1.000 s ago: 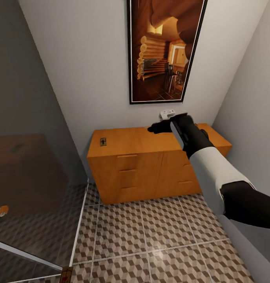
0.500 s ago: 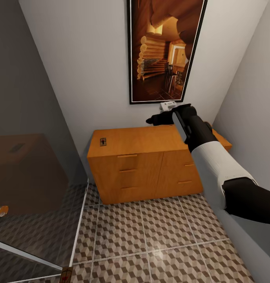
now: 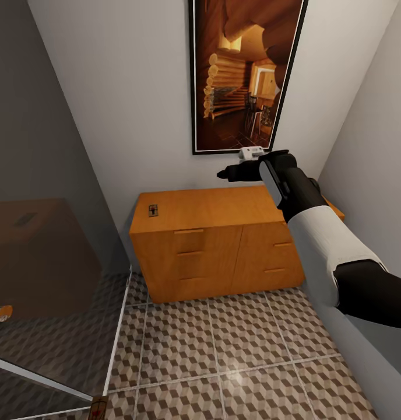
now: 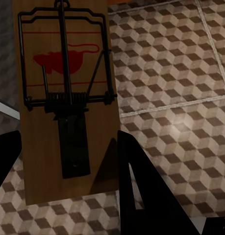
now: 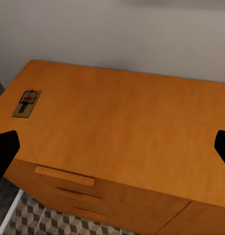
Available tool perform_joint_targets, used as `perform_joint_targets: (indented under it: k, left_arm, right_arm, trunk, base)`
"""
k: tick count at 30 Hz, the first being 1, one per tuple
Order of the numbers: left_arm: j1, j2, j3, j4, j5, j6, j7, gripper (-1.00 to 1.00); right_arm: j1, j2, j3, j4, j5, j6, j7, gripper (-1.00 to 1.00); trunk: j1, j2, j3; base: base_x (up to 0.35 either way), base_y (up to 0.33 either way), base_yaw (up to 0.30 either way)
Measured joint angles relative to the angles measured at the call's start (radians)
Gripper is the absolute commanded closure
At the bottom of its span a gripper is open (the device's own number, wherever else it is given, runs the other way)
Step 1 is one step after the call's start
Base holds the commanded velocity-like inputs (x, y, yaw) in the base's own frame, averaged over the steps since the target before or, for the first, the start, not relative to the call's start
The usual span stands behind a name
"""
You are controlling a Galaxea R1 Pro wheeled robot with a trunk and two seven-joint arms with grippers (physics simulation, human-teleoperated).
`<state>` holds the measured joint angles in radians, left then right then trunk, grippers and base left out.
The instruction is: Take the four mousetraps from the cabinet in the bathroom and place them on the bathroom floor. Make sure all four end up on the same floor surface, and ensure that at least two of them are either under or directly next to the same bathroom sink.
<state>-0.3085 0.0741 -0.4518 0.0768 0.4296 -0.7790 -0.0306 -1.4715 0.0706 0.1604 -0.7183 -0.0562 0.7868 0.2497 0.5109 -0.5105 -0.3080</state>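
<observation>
Right gripper (image 3: 229, 173) risen above cabinet (image 3: 224, 239) top since a second ago, fingers spread, empty. One mousetrap (image 3: 153, 210) on cabinet's left end. Left gripper (image 4: 68, 166) pinching second mousetrap (image 4: 65, 98) over bathroom floor (image 4: 176, 73).

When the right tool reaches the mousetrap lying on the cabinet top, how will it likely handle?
The mousetrap looks like a thin, stiff board, probably light. Lying flat on the smooth cabinet, it may slide rather than lift.
</observation>
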Motion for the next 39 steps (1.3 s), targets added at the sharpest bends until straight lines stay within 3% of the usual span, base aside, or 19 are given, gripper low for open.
perform_joint_targets:
  k: [7, 11, 17, 26, 31, 34, 37, 39]
  left_arm:
    - [0.0, 0.0, 0.0, 0.0, 0.0, 0.0, 0.0, 1.0]
    - [0.0, 0.0, 0.0, 0.0, 0.0, 0.0, 0.0, 1.0]
    - [0.0, 0.0, 0.0, 0.0, 0.0, 0.0, 0.0, 1.0]
    - [0.0, 0.0, 0.0, 0.0, 0.0, 0.0, 0.0, 1.0]
    - [0.0, 0.0, 0.0, 0.0, 0.0, 0.0, 0.0, 1.0]
    - [0.0, 0.0, 0.0, 0.0, 0.0, 0.0, 0.0, 1.0]
    - [0.0, 0.0, 0.0, -0.001, 0.0, 0.0, 0.0, 1.0]
    - [0.0, 0.0, 0.0, 0.0, 0.0, 0.0, 0.0, 1.0]
  right_arm:
    - [0.0, -0.005, 0.006, 0.008, 0.024, -0.002, -0.037, -1.0]
    - [0.0, -0.007, 0.007, 0.01, 0.066, -0.002, -0.103, -1.0]
    - [0.0, -0.008, 0.007, 0.01, 0.125, -0.001, -0.138, -1.0]
    - [0.001, -0.012, 0.003, 0.01, 0.145, -0.002, -0.146, -1.0]
    - [0.0, -0.039, 0.0, 0.01, 0.145, -0.002, -0.152, -1.0]
    - [0.0, -0.064, -0.015, 0.01, 0.145, -0.003, -0.153, -1.0]
    - [0.001, -0.079, -0.057, 0.011, 0.145, -0.004, -0.154, -1.0]
    - [0.001, -0.09, -0.104, 0.011, 0.145, -0.005, -0.156, -1.0]
  trunk:
    - [0.0, 0.0, 0.0]
    - [0.0, 0.0, 0.0]
    - [0.0, 0.0, 0.0]
    - [0.0, 0.0, 0.0]
    - [0.0, 0.0, 0.0]
    - [0.0, 0.0, 0.0]
    - [0.0, 0.0, 0.0]
    - [0.0, 0.0, 0.0]
  base:
    - [0.0, 0.0, 0.0]
    - [0.0, 0.0, 0.0]
    - [0.0, 0.0, 0.0]
    - [0.0, 0.0, 0.0]
    - [0.0, 0.0, 0.0]
    - [0.0, 0.0, 0.0]
    - [0.0, 0.0, 0.0]
    - [0.0, 0.0, 0.0]
